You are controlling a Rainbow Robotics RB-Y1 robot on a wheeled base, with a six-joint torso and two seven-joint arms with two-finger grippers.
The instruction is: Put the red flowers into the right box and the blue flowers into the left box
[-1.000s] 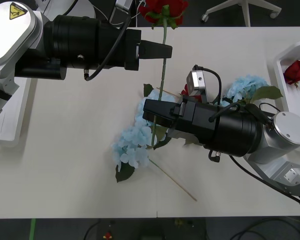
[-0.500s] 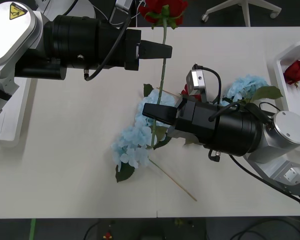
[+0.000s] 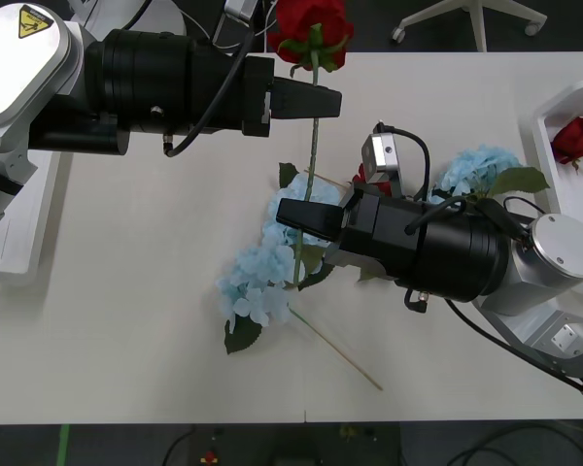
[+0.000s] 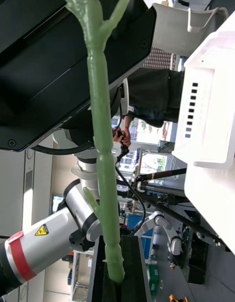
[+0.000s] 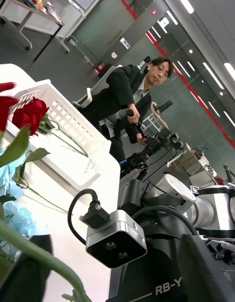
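A red flower (image 3: 311, 24), a rose on a long green stem (image 3: 306, 184), is held roughly level over the table's middle. My right gripper (image 3: 306, 218) is shut on the lower stem (image 4: 113, 263). My left gripper (image 3: 319, 101) is open higher up, just under the bloom, with the stem (image 5: 44, 260) passing between its black fingers (image 5: 205, 272). Blue flowers (image 3: 257, 282) lie on the table beneath, with another head (image 3: 481, 170) by my right arm. The right box (image 3: 549, 116) holds a red rose (image 3: 575, 136). The left box (image 3: 34, 218) is mostly hidden behind my left arm.
A second red bloom (image 3: 360, 178) peeks out behind my right wrist camera. A thin bare stem (image 3: 340, 354) lies on the table toward the front. In the left wrist view the white box (image 5: 73, 130) with roses (image 5: 29, 113) sits beyond.
The rose has tilted and its bloom has moved a little nearer the left gripper. The left gripper's fingers have opened around the stem. The right gripper has closed on the stem.
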